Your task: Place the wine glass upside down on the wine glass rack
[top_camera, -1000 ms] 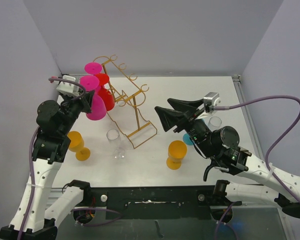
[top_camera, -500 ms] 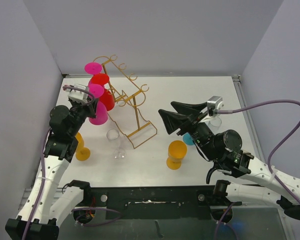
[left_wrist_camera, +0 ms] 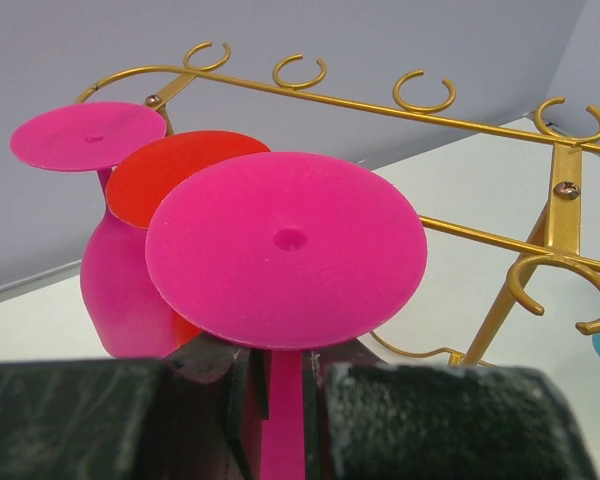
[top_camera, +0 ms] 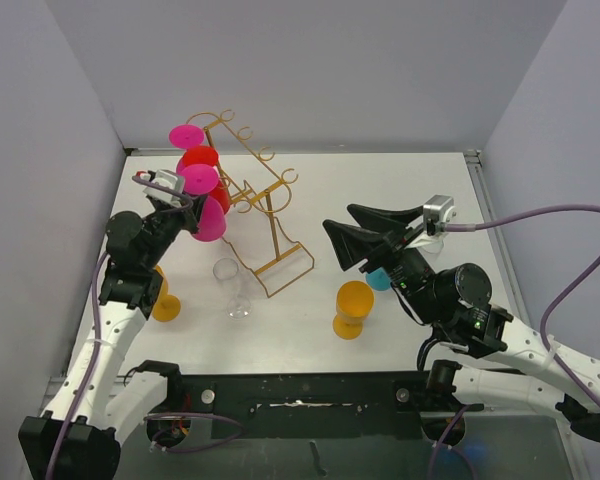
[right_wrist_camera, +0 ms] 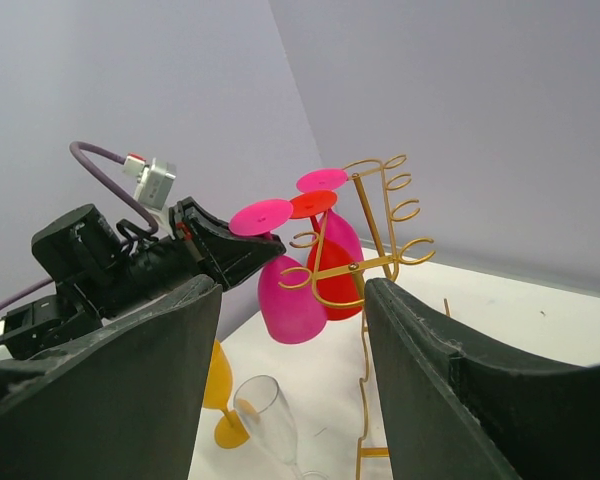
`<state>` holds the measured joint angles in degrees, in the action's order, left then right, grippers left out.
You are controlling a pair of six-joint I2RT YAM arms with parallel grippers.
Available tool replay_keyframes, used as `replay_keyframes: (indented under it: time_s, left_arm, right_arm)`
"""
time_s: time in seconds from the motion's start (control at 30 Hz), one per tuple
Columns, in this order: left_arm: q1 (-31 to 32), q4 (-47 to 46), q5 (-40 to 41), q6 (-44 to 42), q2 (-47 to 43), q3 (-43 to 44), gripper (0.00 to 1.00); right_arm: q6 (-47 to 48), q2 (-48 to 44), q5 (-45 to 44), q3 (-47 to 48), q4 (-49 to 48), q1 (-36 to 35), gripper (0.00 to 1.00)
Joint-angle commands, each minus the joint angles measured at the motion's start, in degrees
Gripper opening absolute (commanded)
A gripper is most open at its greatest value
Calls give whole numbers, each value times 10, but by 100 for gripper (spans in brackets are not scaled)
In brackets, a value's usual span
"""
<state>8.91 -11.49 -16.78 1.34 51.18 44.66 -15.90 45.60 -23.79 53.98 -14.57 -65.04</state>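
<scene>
The left gripper (left_wrist_camera: 280, 405) is clamped on the stem of the pink wine glass (left_wrist_camera: 285, 250), held inverted, axis upright and foot on top, just beside a red glass (left_wrist_camera: 170, 175). The gold wine glass rack (left_wrist_camera: 563, 200) lies to its right with a free hook near, though it is hard to tell whether the stem sits in a slot. The right gripper (top_camera: 337, 216) hovers with fingers spread, well apart from the rack.
</scene>
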Motion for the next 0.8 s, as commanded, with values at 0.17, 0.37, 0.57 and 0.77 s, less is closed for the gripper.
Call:
replay_keyframes:
  time_s: [0.17,0.37,0.57,0.77]
  left_arm:
    - [-9,-74,-44,16,17,-5,0]
    - [-9,-84,-57,22,31,-10,0]
    - [-11,-107,-77,29,47,-5,0]
    - [-17,-131,-93,47,58,-5,0]
  right_arm:
    - [-4,-10,-11,-4,-36,-4,60]
    - [-5,-11,-12,-4,-36,-4,60]
    - [-3,-10,-13,-5,-39,-4,60]
    - [-4,-13,-13,-7,-39,-4,60]
